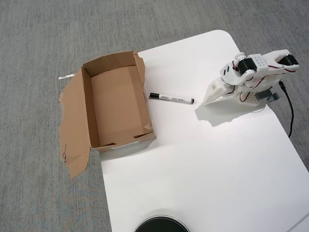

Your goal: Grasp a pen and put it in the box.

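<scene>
The pen (171, 98), white-grey with a black cap and black end, lies flat on the white table, just right of the box. The brown cardboard box (116, 106) stands open and holds nothing, half on the table's left edge, with a wide ragged flap (72, 128) spread flat to its left. My white arm is folded at the table's right side. Its gripper (206, 100) points down-left with its tip near the tabletop, a short gap right of the pen's end. The fingers taper together into one point and hold nothing.
A black cable (290, 111) runs along the table's right edge behind the arm. A dark round object (161, 225) pokes in at the bottom edge. Grey carpet (38, 43) surrounds the white table (203, 169).
</scene>
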Robot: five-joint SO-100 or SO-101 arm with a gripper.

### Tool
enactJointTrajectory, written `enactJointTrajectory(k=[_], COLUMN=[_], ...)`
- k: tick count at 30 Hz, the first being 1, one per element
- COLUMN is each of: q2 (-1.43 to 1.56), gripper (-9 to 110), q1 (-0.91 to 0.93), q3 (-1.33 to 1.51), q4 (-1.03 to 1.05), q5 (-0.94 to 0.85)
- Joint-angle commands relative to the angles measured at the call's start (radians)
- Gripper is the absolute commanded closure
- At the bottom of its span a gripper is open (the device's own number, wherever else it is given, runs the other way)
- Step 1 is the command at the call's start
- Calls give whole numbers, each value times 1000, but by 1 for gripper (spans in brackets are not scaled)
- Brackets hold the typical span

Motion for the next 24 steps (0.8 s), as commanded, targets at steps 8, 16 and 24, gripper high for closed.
enactJointTrajectory(k=[8,16,24], q2=[60,60,58], gripper=[100,100,100], q1=[-8,-8,-10], q3=[28,-5,-179], q4=[46,43,43], q5=[-8,-12,-35])
